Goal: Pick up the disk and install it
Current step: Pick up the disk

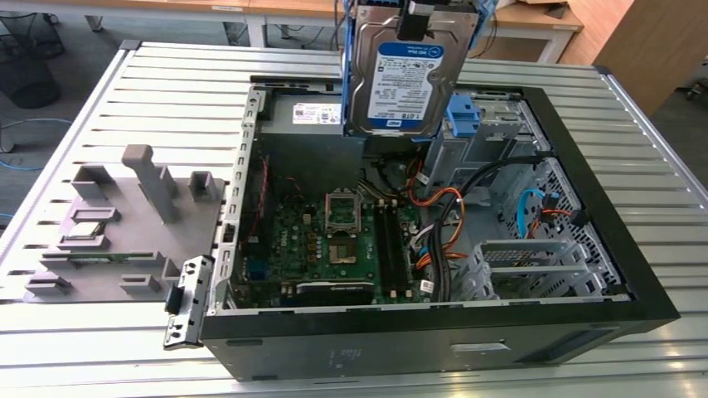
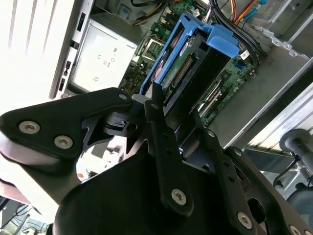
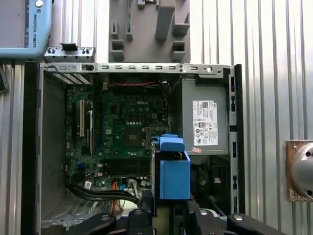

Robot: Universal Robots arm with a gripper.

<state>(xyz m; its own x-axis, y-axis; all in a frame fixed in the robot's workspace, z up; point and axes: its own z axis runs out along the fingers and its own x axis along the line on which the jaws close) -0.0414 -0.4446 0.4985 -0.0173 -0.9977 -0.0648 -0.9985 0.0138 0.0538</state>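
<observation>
**Exterior view.** I see the disk (image 1: 404,70) hanging upright in the air with its label (image 1: 407,83) facing the camera and its blue carrier frame (image 1: 351,75) running down the edges. The gripper (image 1: 424,18) holds it from above, and the arm comes straight down from overhead. The disk hangs over the far part of the open computer case (image 1: 443,332), which lies on its side on the slatted table (image 1: 166,91). I cannot tell how far above the case it is. The grey power supply (image 1: 301,116) sits below it toward the exterior view's left. A blue bracket (image 1: 465,112) stands just beside it on the exterior view's right. The motherboard (image 1: 332,240) covers the case floor, with orange and black cables (image 1: 443,207) alongside. A grey fixture (image 1: 111,224) lies on the table at the exterior view's left, apart from the case.

**Second wrist view.** This view gives the detail of the grip. The gripper (image 2: 176,105) is closed onto the disk (image 2: 193,63). Its black fingers (image 2: 164,147) press against opposite sides, with no gap that I can see. The disk points away from the wrist, toward the motherboard (image 2: 142,73) and the power supply (image 2: 102,56).

**First wrist view.** This view looks straight down into the case (image 3: 32,147). The disk (image 3: 173,171) appears edge-on, between the motherboard (image 3: 127,122) and the power supply (image 3: 205,122). The gripper (image 3: 171,215) sits directly behind it. The fixture (image 3: 146,29) lies beyond the case wall.
</observation>
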